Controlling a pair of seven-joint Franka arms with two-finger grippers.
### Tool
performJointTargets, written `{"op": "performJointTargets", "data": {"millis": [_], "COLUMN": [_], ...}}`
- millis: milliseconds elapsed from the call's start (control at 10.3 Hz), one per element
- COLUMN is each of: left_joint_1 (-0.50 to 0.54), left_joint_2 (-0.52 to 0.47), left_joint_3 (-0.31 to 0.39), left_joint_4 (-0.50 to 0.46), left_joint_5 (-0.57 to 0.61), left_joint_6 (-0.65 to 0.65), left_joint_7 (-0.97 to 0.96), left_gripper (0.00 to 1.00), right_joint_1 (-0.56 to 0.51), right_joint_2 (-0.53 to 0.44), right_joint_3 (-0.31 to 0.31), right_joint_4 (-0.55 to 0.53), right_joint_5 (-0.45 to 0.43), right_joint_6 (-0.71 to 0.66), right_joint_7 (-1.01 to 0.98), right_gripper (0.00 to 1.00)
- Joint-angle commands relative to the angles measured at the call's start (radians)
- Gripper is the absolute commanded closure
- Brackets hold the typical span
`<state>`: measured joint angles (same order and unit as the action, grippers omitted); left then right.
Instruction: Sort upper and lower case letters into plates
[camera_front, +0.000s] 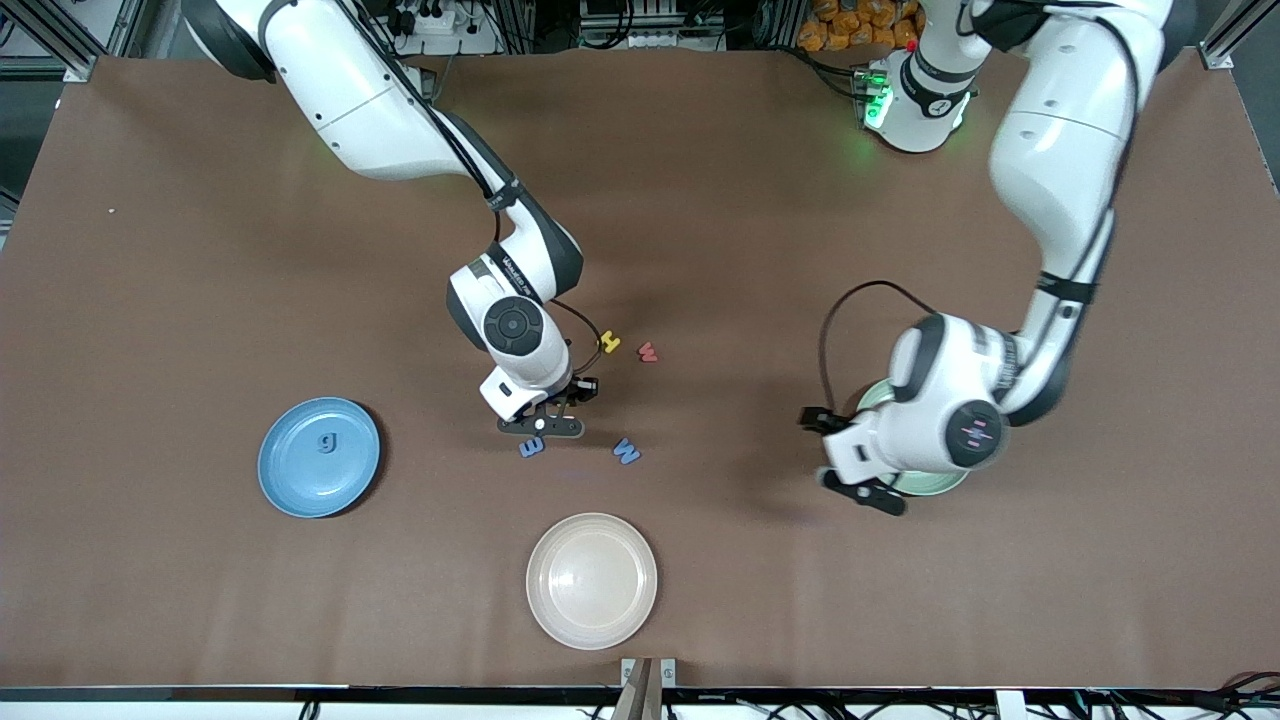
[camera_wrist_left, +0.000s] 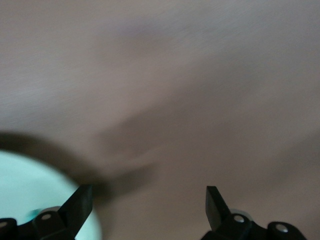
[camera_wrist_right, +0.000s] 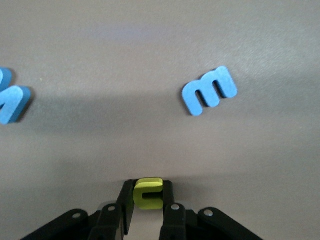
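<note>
My right gripper (camera_front: 541, 428) (camera_wrist_right: 148, 187) is low over the middle of the table, shut on a small yellow-green letter (camera_wrist_right: 148, 194) shaped like a c. Two blue letters (camera_front: 531, 447) (camera_front: 627, 451) lie just nearer the camera; the blue m (camera_wrist_right: 209, 90) shows in the right wrist view. A yellow H (camera_front: 609, 343) and a red w (camera_front: 648, 352) lie slightly farther away. The blue plate (camera_front: 300, 490) holds a blue g (camera_front: 326, 440). My left gripper (camera_front: 865, 493) (camera_wrist_left: 147, 195) hangs open and empty at the rim of the mint plate (camera_front: 940, 486) (camera_wrist_left: 30, 190), which its arm mostly hides.
A cream-white plate (camera_front: 591, 620) sits near the table's front edge, nearer the camera than the letters. The brown table top (camera_front: 200, 250) stretches wide toward both arms' ends.
</note>
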<state>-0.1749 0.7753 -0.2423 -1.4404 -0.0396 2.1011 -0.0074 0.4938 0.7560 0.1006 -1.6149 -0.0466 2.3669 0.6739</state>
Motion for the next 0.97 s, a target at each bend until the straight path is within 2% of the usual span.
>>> {"op": "performJointTargets", "data": {"millis": [0, 97, 292, 487, 584, 682, 877], "left_joint_1": [-0.058, -0.11, -0.184, -0.257, -0.265, -0.265, -0.294], "left_joint_2": [-0.004, 0.005, 0.044, 0.084, 0.096, 0.108, 0.159], "left_joint_3": [0.014, 0.017, 0.023, 0.029, 0.029, 0.028, 0.028], "left_joint_4": [-0.008, -0.008, -0.006, -0.008, -0.009, -0.006, -0.006], "left_joint_5": [-0.014, 0.004, 0.014, 0.021, 0.052, 0.091, 0.102], "left_joint_6": [0.103, 0.172, 0.362, 0.514, 0.551, 0.565, 0.695], "left_joint_7": [-0.066, -0.065, -0.066, -0.065, -0.062, -0.057, -0.066], "left_gripper": [0.0, 0.0, 0.0, 0.0, 0.0, 0.0, 0.0], "right_joint_1": [-0.07, -0.107, -0.155, -0.216, -0.291, -0.338, -0.389], "right_joint_2": [-0.085, -0.116, -0.162, -0.173, -0.166, -0.159, -0.115], "right_joint_3": [0.004, -0.002, -0.053, -0.116, -0.116, -0.119, -0.118], "right_joint_4": [-0.017, -0.017, -0.02, -0.02, -0.022, -0.02, -0.001], "right_joint_5": [-0.009, -0.01, -0.036, -0.126, -0.183, -0.188, -0.193], "right_joint_6": [-0.067, -0.11, -0.202, -0.276, -0.293, -0.295, -0.272], "right_joint_7": [0.003, -0.006, -0.061, -0.155, -0.215, -0.285, -0.318], "right_gripper": [1.0, 1.0, 1.0, 1.0, 1.0, 1.0, 1.0]}}
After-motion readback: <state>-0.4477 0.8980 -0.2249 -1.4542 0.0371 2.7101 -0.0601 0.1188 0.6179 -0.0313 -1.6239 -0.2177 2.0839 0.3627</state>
